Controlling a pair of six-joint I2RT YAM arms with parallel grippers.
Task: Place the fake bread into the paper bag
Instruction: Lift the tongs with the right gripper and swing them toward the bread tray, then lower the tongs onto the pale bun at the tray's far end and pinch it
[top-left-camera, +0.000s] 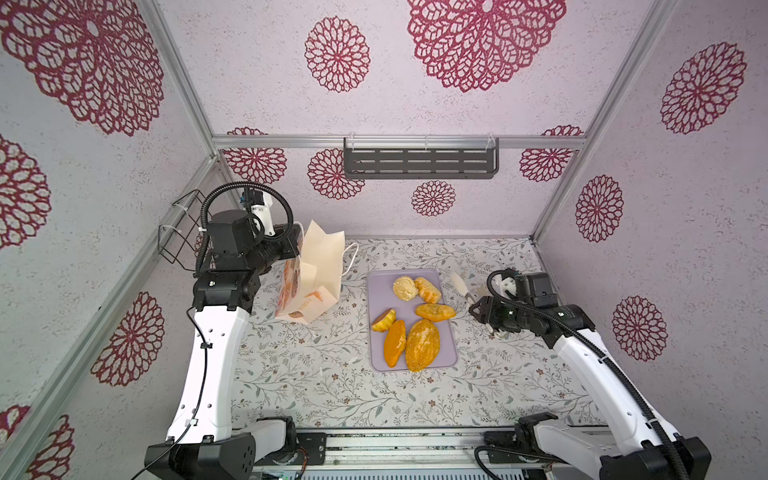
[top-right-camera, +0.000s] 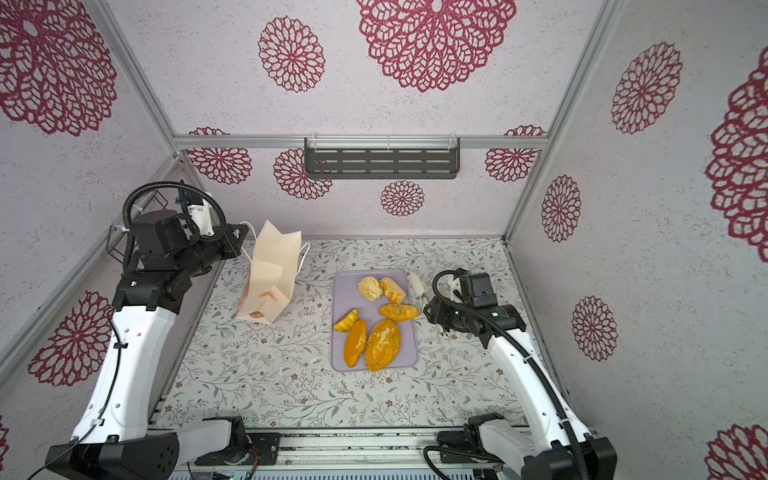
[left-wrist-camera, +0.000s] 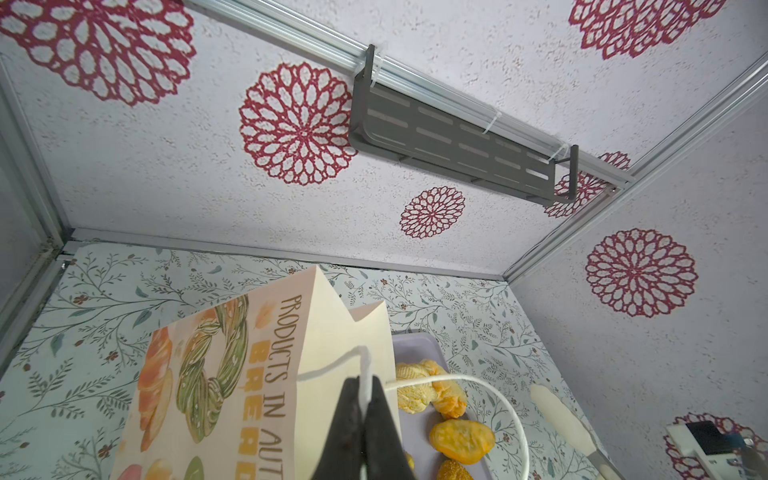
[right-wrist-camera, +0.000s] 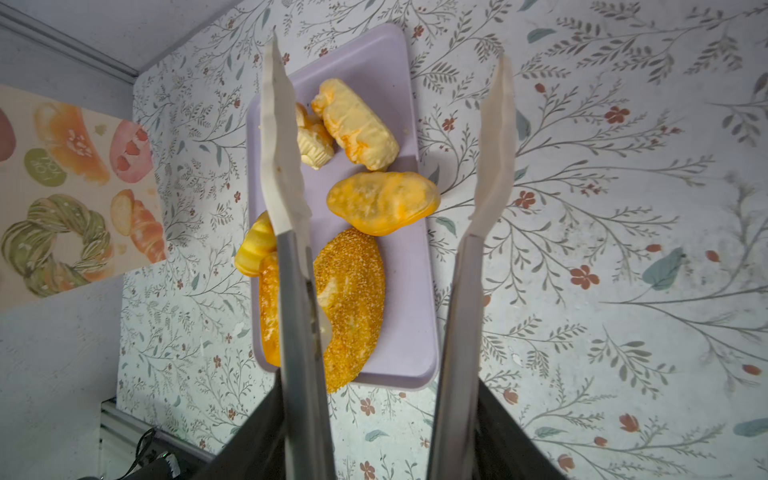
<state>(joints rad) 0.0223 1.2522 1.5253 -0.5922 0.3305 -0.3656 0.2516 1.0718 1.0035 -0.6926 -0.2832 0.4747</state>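
So nothing's bagged yet: all six yellow-orange fake bread pieces (top-left-camera: 422, 345) sit on the lavender plastic tray (top-left-camera: 384, 291). Beside it, the right gripper (top-left-camera: 477, 309) has its jaws clamped on white-tipped steel tongs (right-wrist-camera: 286, 166), spread and empty. Farther back, the left gripper (left-wrist-camera: 363, 390) pinches the white cord handle (left-wrist-camera: 332, 366) of the printed cream paper bag (top-left-camera: 322, 266) in closed jaws.

My worktop (top-left-camera: 316, 386) has a pale cover printed with leafy twigs and small flowers. Left of centre in both top views, a paper bag (top-left-camera: 322, 266) hangs just above it, tilted. Just right of centre lies a flat lilac tray (top-left-camera: 380, 291), apart from the bag.
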